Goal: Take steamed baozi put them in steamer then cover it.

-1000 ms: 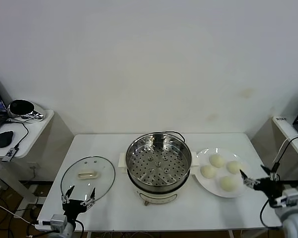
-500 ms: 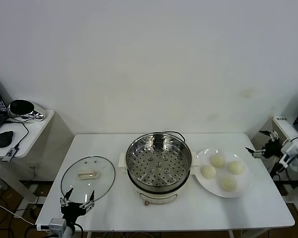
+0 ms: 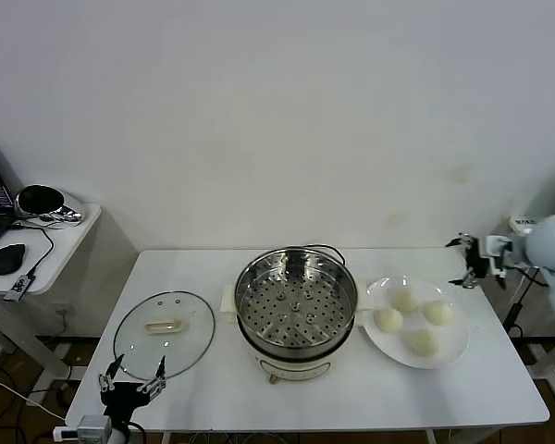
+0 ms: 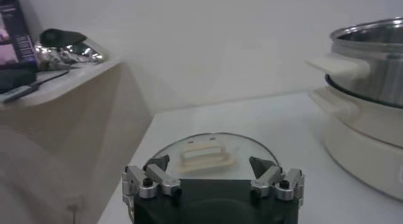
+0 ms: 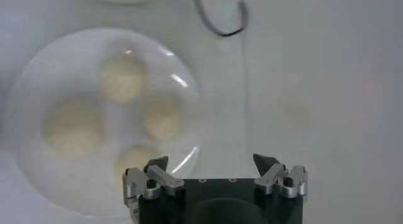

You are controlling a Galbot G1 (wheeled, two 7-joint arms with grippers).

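Your right gripper (image 3: 469,262) hangs wide open and empty off the far right side of the plate of steamed baozi (image 3: 405,300), while your left gripper (image 3: 129,379) waits open and empty by the cover (image 3: 164,331).

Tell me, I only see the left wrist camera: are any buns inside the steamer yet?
Observer: No, the steamer is empty; just its holed bottom shows.
Operator: Where are the buns?
Observer: Four baozi lie on a white plate right of the steamer.
Operator: And the other hand?
Observer: The right hand hovers open by the plate's far right side, holding nothing.
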